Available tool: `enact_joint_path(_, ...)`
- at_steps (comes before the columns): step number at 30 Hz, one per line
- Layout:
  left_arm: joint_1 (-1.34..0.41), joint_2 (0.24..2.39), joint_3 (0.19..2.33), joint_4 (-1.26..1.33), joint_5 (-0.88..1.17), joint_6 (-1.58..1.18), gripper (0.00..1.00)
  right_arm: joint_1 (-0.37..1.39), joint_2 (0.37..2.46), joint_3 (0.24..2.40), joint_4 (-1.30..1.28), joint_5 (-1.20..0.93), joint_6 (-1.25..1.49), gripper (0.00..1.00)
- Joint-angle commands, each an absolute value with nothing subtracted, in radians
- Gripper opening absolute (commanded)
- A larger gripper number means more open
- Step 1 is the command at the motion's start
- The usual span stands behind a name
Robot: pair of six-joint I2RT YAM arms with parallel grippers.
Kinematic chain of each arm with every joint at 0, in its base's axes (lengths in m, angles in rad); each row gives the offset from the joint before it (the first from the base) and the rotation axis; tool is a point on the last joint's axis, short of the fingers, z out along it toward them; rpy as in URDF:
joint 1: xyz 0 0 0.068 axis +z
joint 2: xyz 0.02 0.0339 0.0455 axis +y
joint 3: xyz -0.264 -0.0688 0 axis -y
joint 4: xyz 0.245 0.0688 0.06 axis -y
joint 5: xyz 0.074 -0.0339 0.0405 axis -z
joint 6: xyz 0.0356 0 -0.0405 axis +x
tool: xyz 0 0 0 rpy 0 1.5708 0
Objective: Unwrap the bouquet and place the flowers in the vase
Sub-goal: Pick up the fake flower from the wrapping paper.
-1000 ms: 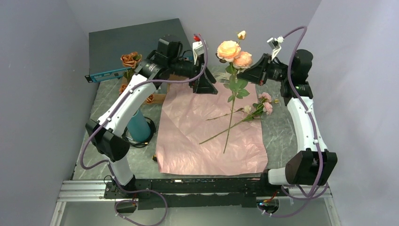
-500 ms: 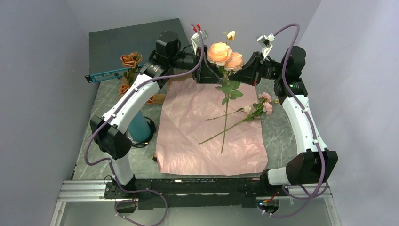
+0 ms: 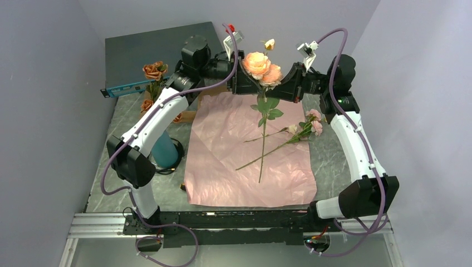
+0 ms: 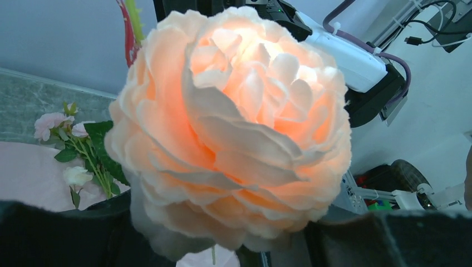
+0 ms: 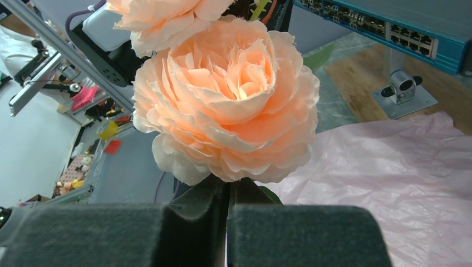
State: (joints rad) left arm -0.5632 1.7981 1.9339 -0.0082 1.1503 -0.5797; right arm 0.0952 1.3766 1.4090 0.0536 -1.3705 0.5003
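Grippers meet high over the far edge of the crinkly pink wrapping paper (image 3: 234,167) in the top view. The right gripper (image 3: 283,88) pinches the peach double-bloomed rose (image 3: 261,65) just under its blooms, with the left gripper (image 3: 245,83) close beside it. The small teal cylindrical vase (image 3: 165,151) stands at the near left. In the left wrist view, the dark pads (image 4: 55,233) stand apart with a bloom between them. In the right wrist view, the pads (image 5: 300,233) are closed on the stem.
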Motion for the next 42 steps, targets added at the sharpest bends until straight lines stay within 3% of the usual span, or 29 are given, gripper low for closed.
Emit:
enact_joint_path(1,-0.558,1.796,1.936,-0.018,1.124,-0.57,0.51,0.117,1.384,1.461,0.088,-1.384,0.475,0.0)
enact_joint_path(6,-0.557,1.789,1.921,-0.022,1.12,-0.571,0.32,0.128,1.389,1.464,0.099,-1.371,0.48,0.0)
enact_joint_path(8,-0.554,1.781,1.924,-0.039,1.114,-0.556,0.17,0.13,1.391,1.465,0.091,-1.366,0.474,0.03)
enact_joint_path(12,-0.525,1.755,1.946,-0.124,1.084,-0.493,0.0,0.13,1.39,1.471,0.051,-1.353,0.448,0.38)
enact_joint_path(15,-0.462,1.729,1.971,-0.179,1.084,-0.457,0.0,0.13,1.389,1.476,0.004,-1.318,0.407,0.67)
enact_joint_path(20,-0.327,1.693,1.999,-0.131,1.201,-0.567,0.0,0.13,1.395,1.472,-0.038,-1.276,0.408,0.94)
enact_joint_path(22,-0.291,1.662,1.984,-0.123,1.238,-0.577,0.0,0.13,1.399,1.475,-0.043,-1.265,0.403,0.99)
enact_joint_path(25,-0.258,1.604,1.978,-0.184,1.265,-0.521,0.0,0.13,1.406,1.479,-0.052,-1.255,0.396,1.0)
enact_joint_path(32,-0.224,1.462,2.084,-0.599,1.214,-0.131,0.0,0.13,1.412,1.482,-0.084,-1.247,0.368,1.0)
enact_joint_path(42,-0.133,1.253,2.096,-0.827,0.919,0.176,0.0,0.13,1.398,1.474,-0.207,-1.205,0.251,1.0)
